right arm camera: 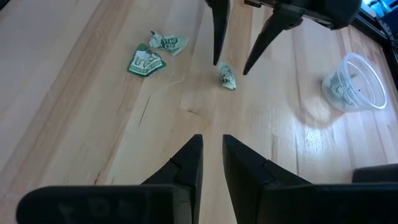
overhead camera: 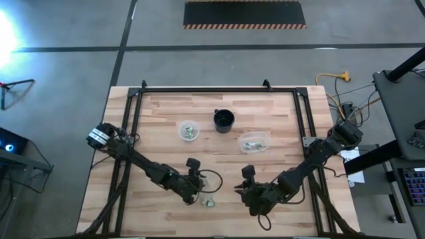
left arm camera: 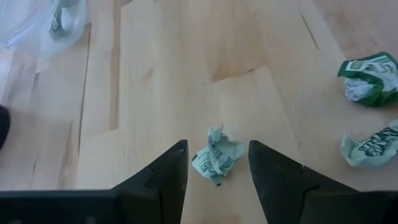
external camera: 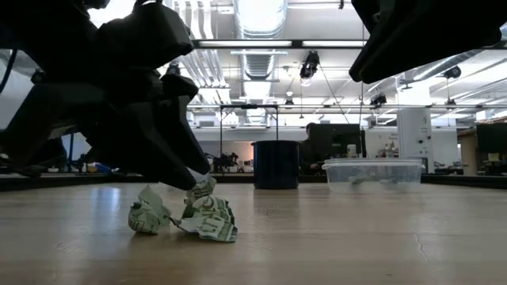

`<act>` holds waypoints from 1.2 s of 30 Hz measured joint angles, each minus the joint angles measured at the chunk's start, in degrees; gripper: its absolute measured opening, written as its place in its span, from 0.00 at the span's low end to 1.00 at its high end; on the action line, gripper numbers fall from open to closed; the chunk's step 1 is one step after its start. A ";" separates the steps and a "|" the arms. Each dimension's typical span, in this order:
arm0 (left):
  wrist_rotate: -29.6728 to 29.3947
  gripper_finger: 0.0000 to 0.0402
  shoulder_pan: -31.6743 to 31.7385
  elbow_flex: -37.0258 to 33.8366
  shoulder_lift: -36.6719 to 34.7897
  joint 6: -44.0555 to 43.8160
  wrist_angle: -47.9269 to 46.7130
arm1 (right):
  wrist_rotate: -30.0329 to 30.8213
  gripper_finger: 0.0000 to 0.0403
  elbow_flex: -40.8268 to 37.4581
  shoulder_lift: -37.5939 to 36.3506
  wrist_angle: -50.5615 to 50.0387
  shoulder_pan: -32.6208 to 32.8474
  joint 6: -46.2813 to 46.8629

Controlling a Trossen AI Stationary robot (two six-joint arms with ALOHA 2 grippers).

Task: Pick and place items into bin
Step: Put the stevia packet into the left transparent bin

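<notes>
The items are small crumpled green-and-white wrappers near the table's front edge. One wrapper (left arm camera: 216, 155) lies on the wood between the open fingers of my left gripper (left arm camera: 217, 163), which slants down over it; the fingers stand on either side without touching it (right arm camera: 227, 78). Two more wrappers (left arm camera: 370, 78) (left arm camera: 370, 146) lie close beside it, toward the table's front. My right gripper (right arm camera: 212, 146) hovers a little farther right, over bare wood, with only a narrow gap between its fingers and nothing in it. The clear bin (overhead camera: 254, 141) at mid-table holds wrapper pieces.
A black cup (overhead camera: 224, 120) stands at the table's middle back, and a clear plastic cup (overhead camera: 188, 130) with green pieces in it stands to its left. A black frame (overhead camera: 219, 89) runs round the table's edges. Bare wood lies between the two grippers.
</notes>
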 joint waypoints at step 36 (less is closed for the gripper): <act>4.17 0.09 2.36 -0.13 0.44 -0.44 -0.14 | 0.01 0.13 0.00 0.02 -0.02 0.00 0.02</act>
